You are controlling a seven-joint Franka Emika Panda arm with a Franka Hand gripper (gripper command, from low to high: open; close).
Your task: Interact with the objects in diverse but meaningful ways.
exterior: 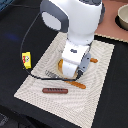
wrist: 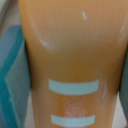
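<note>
— Where's the loaf?
— The loaf (wrist: 72, 55) sits between my fingers (wrist: 11, 75), on the mat (exterior: 35, 80) beside the fork (exterior: 67, 80).
— Clenched?
— Yes, my gripper (exterior: 70, 70) squeezes it.
— Others?
— Sausage (exterior: 54, 91) nearby, packet (exterior: 26, 59) off the mat.

A pale woven mat (exterior: 100, 80) lies on the dark bench (exterior: 15, 45); an orange-handled fork (exterior: 67, 80) rests on the mat; a bowl (exterior: 122, 17) sits at the far corner, on a brown surface (exterior: 107, 30).
</note>
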